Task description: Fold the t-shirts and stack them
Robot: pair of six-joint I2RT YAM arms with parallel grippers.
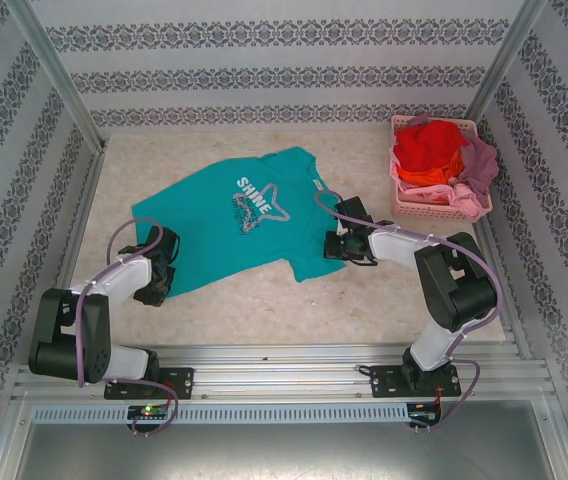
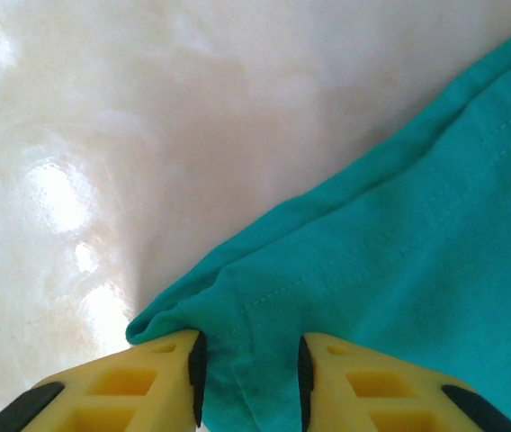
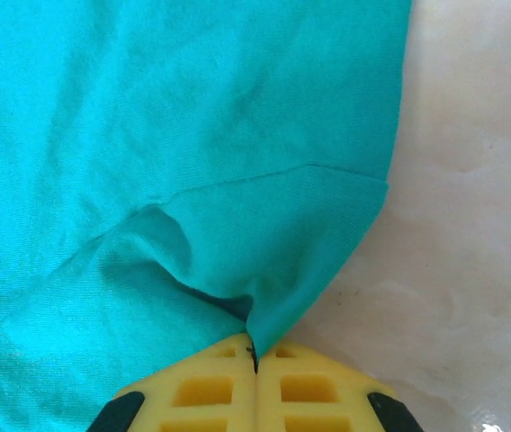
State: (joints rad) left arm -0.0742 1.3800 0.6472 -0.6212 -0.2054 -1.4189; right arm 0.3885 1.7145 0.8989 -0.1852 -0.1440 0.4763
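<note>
At the near left of the table [image 1: 264, 310], the left gripper [image 2: 248, 382] is sitting at a stitched corner of the teal t-shirt [image 1: 229, 225]. Its yellow fingers [image 2: 152, 382] are standing apart astride the doubled hem [image 2: 264, 301], with cloth lying between the black pads but not pinched flat. The shirt is lying spread, front up, across the middle of the pale, glossy tabletop, its white chest lettering [image 1: 249, 195] showing and a few shallow wrinkles running through the knit. At its right edge the right gripper [image 3: 255, 355] is holding a seamed corner, its fingers pressed together on a small peak of fabric that is puckering just ahead of them. Further right, at the far corner, a pink plastic lattice basket [image 1: 434, 210] is holding the red t-shirt [image 1: 426, 148], the orange t-shirt [image 1: 422, 180] and the mauve-pink t-shirt [image 1: 479, 165], all crumpled together. Judged from these views, the cloth is behaving as a light, limp, matte jersey that will sag and trail when lifted and will probably slide easily on the smooth surface. The stitched hems and corners, being thicker, are offering the surest purchase, one corner to each arm.
</note>
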